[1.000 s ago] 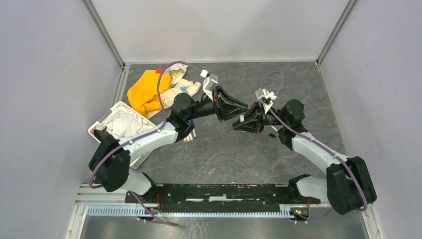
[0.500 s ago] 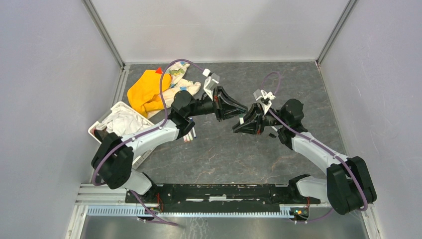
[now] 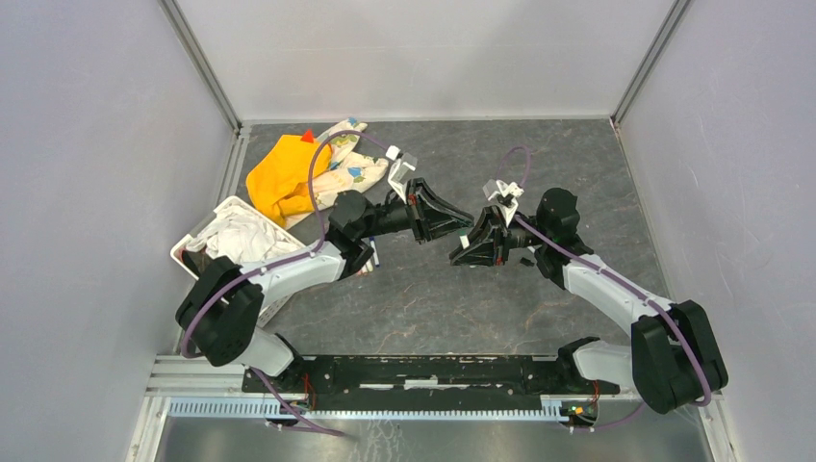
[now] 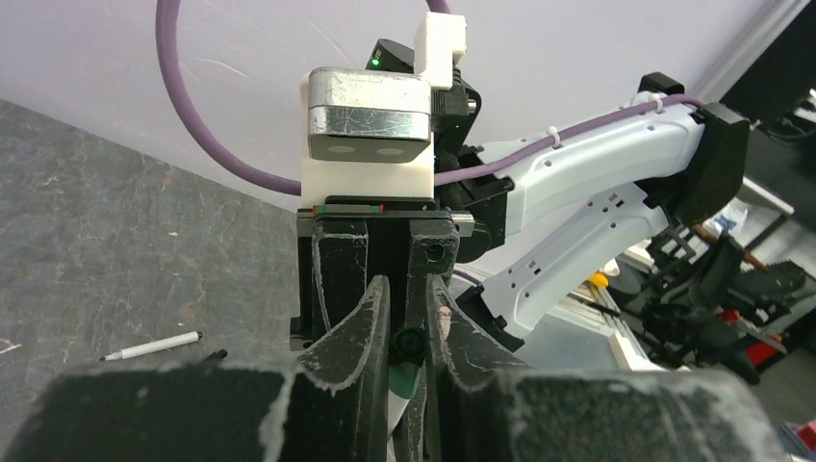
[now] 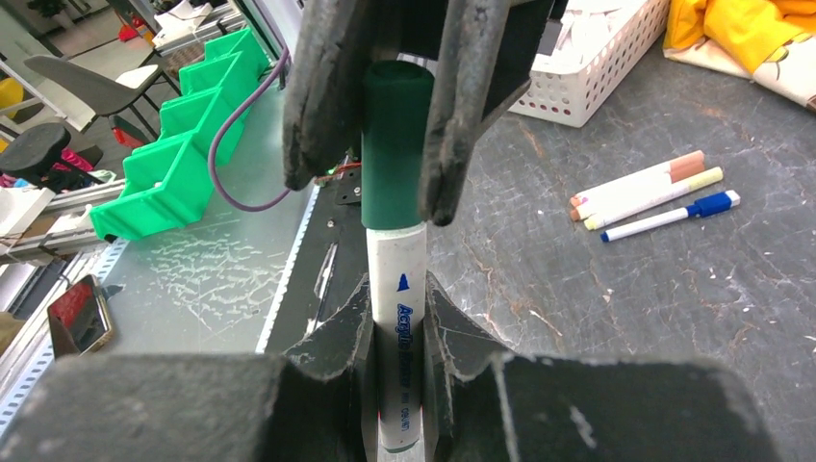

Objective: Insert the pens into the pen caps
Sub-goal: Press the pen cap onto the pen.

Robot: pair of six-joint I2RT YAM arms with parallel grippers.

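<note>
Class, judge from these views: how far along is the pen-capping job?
Done: four capped pens lie together on the table. In hand: the left gripper holds a dark green cap over the pen gripped by the right gripper. Left: seating that cap, plus one seemingly uncapped pen.

Orange cloth (image 3: 274, 178) against patterned cloth (image 3: 348, 171), white basket (image 5: 597, 82) nearby

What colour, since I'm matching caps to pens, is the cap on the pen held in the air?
The cap is dark green, clearest in the right wrist view.
</note>
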